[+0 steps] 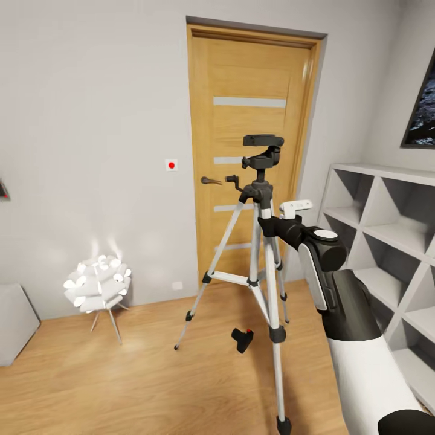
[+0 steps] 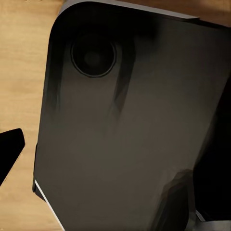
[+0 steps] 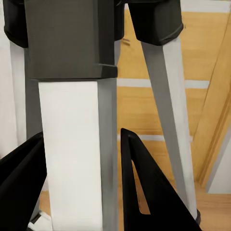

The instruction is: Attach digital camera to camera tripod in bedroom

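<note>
tripod (image 1: 261, 241) stood upright on the wood floor (image 1: 121, 386) in front of the closed wooden door (image 1: 251, 139), its black head (image 1: 263, 151) bare, no camera mounted. digital camera (image 1: 242, 339) lay on the floor between the tripod's spread legs, close to the nearest leg and apart from it, red dot showing.

right gripper (image 3: 79, 178) was raised to the upper part of the tripod, just under the black joint. in the right wrist view its two black fingers (image 3: 144, 192) stood spread, one either side of a silver leg (image 3: 77, 159); contact with the metal could not be confirmed, and the fingers were not pressed together. left gripper: one dark fingertip (image 2: 9, 144) was visible over the floor beside the robot's dark base; whether its fingers were spread or pressed together could not be told.

step in hand, as judged: steadying or positioning the tripod, with pick-up of the camera not yet done. the next move would call for releasing the leg, lowering an arm to floor level and taking the camera from between the legs without knocking them, then lifting it to the head plate.

clearances: white shelving unit (image 1: 386, 241) stood close on the right of the tripod, limiting swing on that side. flower-shaped lamp (image 1: 98, 284) stood well apart on the left, by the wall. open floor lay to the left and front of the tripod, the better approach.
</note>
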Available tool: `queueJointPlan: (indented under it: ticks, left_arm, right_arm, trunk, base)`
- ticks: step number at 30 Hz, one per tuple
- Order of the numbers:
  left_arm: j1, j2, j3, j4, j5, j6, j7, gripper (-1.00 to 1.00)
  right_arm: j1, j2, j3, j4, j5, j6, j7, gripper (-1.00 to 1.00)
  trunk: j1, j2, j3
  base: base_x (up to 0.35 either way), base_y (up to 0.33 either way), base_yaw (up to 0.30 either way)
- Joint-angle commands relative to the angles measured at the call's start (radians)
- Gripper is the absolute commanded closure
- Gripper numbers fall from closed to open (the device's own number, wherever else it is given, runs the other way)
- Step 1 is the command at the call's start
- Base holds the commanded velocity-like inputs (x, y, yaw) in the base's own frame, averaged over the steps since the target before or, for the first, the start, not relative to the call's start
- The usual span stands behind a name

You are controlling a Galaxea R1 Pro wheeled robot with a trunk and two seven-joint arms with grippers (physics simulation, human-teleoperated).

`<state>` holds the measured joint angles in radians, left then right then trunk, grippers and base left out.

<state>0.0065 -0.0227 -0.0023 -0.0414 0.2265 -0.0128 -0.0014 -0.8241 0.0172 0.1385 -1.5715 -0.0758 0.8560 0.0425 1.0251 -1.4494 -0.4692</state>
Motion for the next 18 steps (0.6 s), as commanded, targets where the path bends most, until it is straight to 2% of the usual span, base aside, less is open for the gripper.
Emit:
queueJointPlan:
  ticks: [1,18]
  left_arm:
    - [0.0,0.0,-0.001,-0.002,0.007,-0.001,0.0,-1.0]
    - [0.0,0.0,-0.001,-0.002,0.005,0.0,-0.007,-1.0]
  right_arm:
    - [-0.001,0.001,0.0,-0.001,-0.006,0.005,-0.002,1.0]
    - [-0.001,0.003,0.001,-0.001,-0.007,0.003,-0.001,1.0]
  trunk:
    - [0.0,-0.001,-0.001]
    - [0.0,-0.001,-0.001]
  base:
    - [-0.033,0.322,0.0]
    - [-0.004,0.341,0.0]
